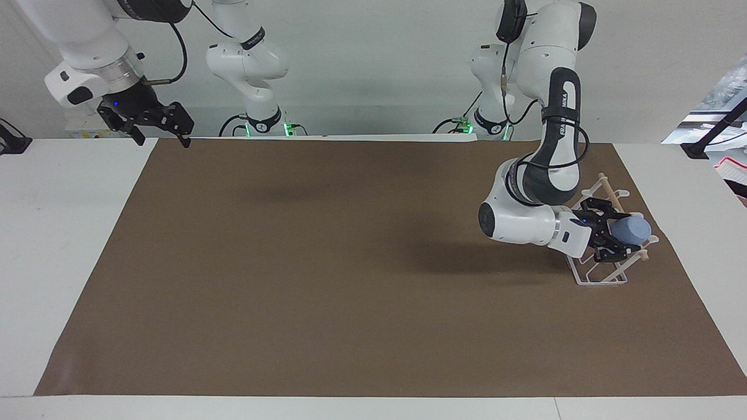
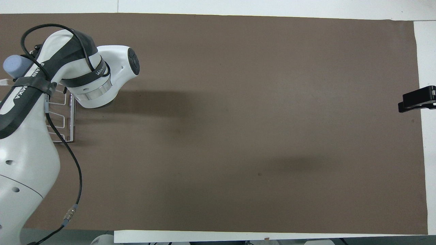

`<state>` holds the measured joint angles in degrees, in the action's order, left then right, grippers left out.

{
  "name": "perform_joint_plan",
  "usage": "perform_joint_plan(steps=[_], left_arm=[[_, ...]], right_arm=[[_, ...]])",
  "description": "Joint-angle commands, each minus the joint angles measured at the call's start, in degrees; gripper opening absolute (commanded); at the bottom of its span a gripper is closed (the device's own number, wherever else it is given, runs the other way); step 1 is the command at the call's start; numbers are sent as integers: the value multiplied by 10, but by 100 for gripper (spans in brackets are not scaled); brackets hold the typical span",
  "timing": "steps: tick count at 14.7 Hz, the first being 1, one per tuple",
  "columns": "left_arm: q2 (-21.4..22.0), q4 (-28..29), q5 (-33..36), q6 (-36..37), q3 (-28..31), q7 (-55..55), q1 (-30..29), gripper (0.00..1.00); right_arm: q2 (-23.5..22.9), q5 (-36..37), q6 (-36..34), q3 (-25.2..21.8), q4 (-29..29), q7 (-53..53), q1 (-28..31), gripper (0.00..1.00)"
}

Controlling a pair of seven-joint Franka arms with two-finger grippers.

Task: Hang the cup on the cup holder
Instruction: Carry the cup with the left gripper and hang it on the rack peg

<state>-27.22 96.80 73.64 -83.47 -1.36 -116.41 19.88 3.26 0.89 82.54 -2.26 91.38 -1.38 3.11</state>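
The light blue cup lies on its side between the fingers of my left gripper, which is shut on it. The cup is right at the slanted prongs of the white wire cup holder, close to its wooden dowel. The holder stands at the left arm's end of the table. In the overhead view the cup shows beside the left arm, whose body hides the gripper and much of the holder. My right gripper is open and empty, raised over the mat's corner at the right arm's end; one black finger shows in the overhead view.
A brown mat covers most of the white table. The left arm's elbow and forearm hang low over the mat next to the holder. A black cable loops beside the left arm.
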Motion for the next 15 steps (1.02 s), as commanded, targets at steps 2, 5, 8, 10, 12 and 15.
perform_joint_plan(steps=[2, 5, 8, 10, 12, 15], left_arm=[[-13, -6, -14, -48, -1, 0, -10, 99], [-9, -21, -9, -73, 1, 33, -20, 100], [7, -29, -27, -22, 0, 38, -9, 100], [43, -28, -46, -27, -1, 94, -12, 100], [111, -23, -149, -56, 3, 200, -17, 100], [181, -3, -243, -77, 1, 378, -52, 100]], right_arm=[[-7, 9, -8, 5, -12, -12, 4, 100], [-10, 13, -15, 6, -16, -13, 2, 100], [-20, 18, -23, 7, -30, -13, 1, 100], [-17, 19, -25, 8, -24, -14, 0, 100], [-15, 17, -34, 8, -23, -18, 0, 100], [-13, 17, -32, 8, -22, -16, 3, 100]])
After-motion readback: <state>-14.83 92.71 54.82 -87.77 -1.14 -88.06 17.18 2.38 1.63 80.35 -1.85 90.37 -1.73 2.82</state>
